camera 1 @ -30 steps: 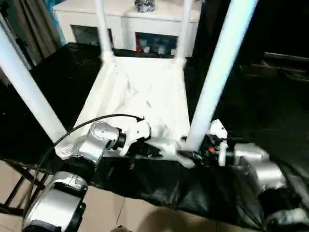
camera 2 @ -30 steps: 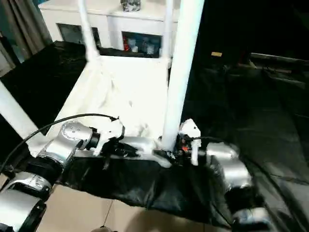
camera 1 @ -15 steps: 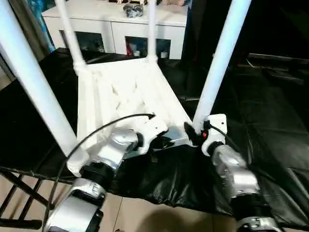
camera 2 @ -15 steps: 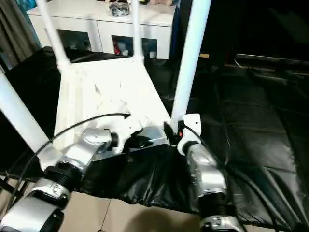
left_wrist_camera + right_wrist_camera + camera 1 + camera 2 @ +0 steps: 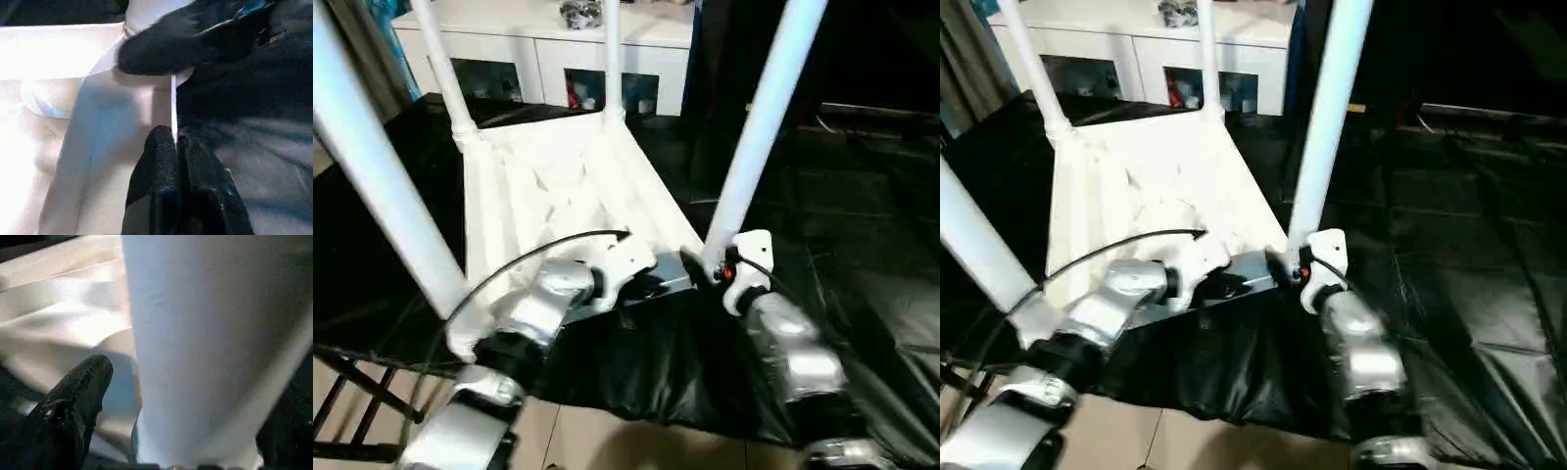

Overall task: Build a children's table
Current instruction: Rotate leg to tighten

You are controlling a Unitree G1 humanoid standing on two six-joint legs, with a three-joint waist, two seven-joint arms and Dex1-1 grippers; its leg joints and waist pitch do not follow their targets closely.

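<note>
White ribbed tabletop (image 5: 558, 186) upside down on black sheeting, four white tubular legs (image 5: 766, 127) upright in its corner sockets.

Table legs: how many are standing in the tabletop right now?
4. Near left leg, near right leg by the right gripper, far left leg, far right leg.

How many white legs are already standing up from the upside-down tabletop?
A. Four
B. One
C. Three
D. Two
A: four white legs rise from the corners of the tabletop: the far left leg, the far right leg, the near left leg and the near right leg, whose base the right gripper is beside.
</note>
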